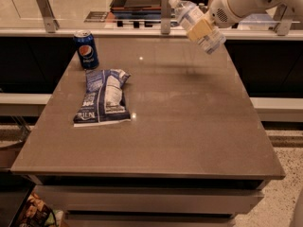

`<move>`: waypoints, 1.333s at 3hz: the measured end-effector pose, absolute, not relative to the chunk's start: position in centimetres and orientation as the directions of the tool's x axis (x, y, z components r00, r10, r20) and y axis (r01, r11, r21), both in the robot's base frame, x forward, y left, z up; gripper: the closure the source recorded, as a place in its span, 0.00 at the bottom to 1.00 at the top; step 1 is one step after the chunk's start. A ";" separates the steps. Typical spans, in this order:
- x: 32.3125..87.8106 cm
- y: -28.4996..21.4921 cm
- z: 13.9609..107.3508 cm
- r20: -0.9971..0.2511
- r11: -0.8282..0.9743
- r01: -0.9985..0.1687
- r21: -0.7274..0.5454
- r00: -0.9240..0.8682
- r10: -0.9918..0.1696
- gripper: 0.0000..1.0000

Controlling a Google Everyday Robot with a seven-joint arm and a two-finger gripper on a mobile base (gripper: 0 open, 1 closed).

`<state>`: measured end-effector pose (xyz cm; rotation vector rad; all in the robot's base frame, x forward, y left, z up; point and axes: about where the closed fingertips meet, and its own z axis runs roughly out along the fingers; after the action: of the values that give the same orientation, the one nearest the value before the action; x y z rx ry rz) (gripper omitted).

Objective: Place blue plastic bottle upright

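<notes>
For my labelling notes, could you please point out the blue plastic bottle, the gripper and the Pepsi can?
blue plastic bottle [188, 14]: camera view, its label.
gripper [201, 29]: camera view, between fingertips, above far right of table [189, 126].
Pepsi can [86, 51]: camera view, its logo.

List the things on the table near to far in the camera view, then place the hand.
Blue-and-white crinkled snack bag → dark blue Pepsi can. The hand holds the clear bluish plastic bottle tilted, in the air at far right.
</notes>
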<state>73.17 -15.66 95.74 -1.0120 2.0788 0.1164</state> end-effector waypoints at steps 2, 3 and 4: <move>73.5 -15.0 97.0 -0.789 0.618 -0.745 -0.252 -0.212 -0.577 1.00; 73.6 -14.7 96.8 -0.836 0.597 -0.764 -0.244 -0.147 -0.529 1.00; 73.7 -14.3 96.5 -0.872 0.587 -0.774 -0.237 -0.097 -0.479 1.00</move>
<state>73.74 -14.35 96.50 -1.0357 1.7457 0.3436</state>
